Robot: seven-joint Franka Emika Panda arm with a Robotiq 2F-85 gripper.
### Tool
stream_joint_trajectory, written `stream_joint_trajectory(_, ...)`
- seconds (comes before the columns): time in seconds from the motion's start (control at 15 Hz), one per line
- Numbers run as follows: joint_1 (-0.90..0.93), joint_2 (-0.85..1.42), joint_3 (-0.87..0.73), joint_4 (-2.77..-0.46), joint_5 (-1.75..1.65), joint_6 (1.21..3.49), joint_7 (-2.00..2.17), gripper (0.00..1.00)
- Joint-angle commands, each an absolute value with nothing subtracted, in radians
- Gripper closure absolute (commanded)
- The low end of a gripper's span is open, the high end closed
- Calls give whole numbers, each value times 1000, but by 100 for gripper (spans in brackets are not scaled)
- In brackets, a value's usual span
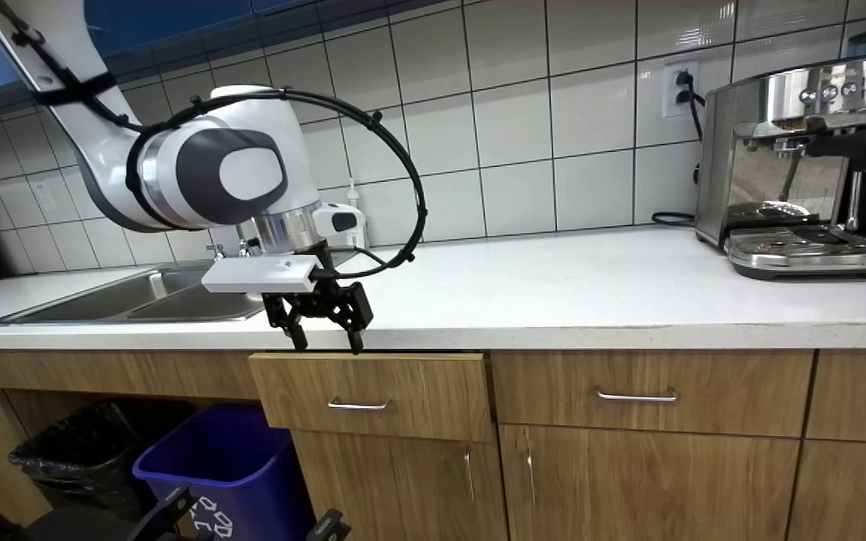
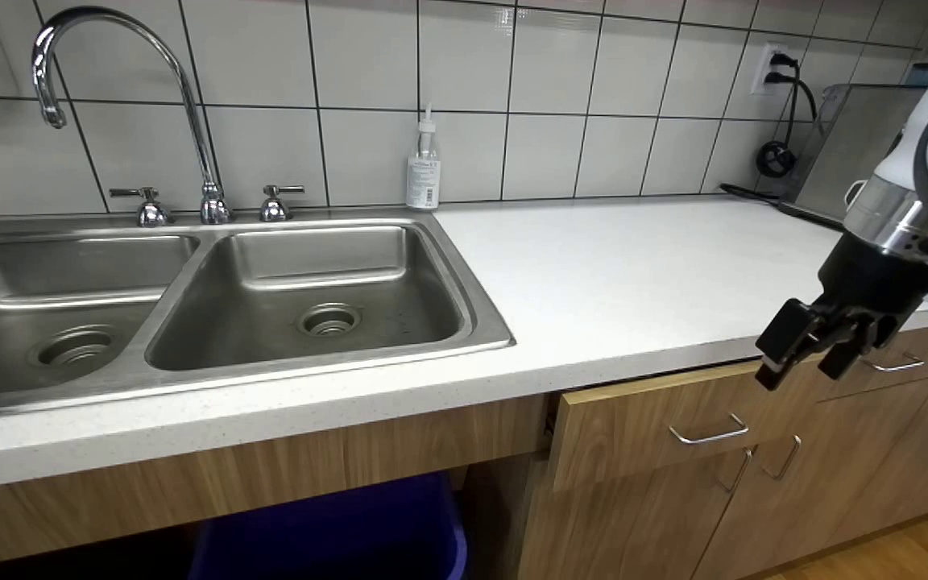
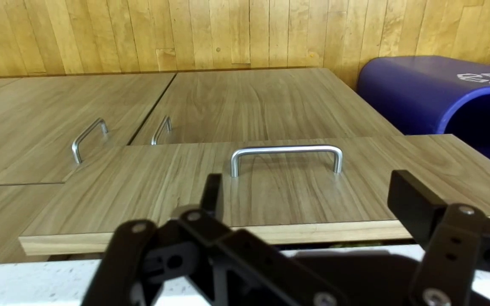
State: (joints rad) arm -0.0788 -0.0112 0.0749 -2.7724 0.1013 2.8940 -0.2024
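Wooden drawer (image 1: 404, 394) apparently below jaws

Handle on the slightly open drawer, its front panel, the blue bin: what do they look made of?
Handle: metal, likely steel, smooth satin finish; the bar is silvery with bright highlights.
Front panel: wood or wood-look laminate, low sheen; streaky brown grain, paler top edge, can't tell which.
Blue bin: probably moulded plastic, fairly matte; one even body colour, rounded walls, lipped rim.
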Motion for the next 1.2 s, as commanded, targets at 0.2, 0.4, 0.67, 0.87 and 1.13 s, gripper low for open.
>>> stream_joint_trajectory(0.2, -31, -180, 15, -2775, 84, 2708, -190, 0)
stream_joint_trajectory(0.4, -35, -218, 11, -2763, 38, 2646, -153, 0)
stream_joint_trajectory(0.67, -34, -249, 9, -2752, 27, 2609, -145, 0)
stream_joint_trajectory(0.87, -32, -249, 7, -2744, 26, 2597, -137, 0)
stream_joint_trajectory(1.13, -24, -225, -5, -2753, 41, 2640, -168, 0)
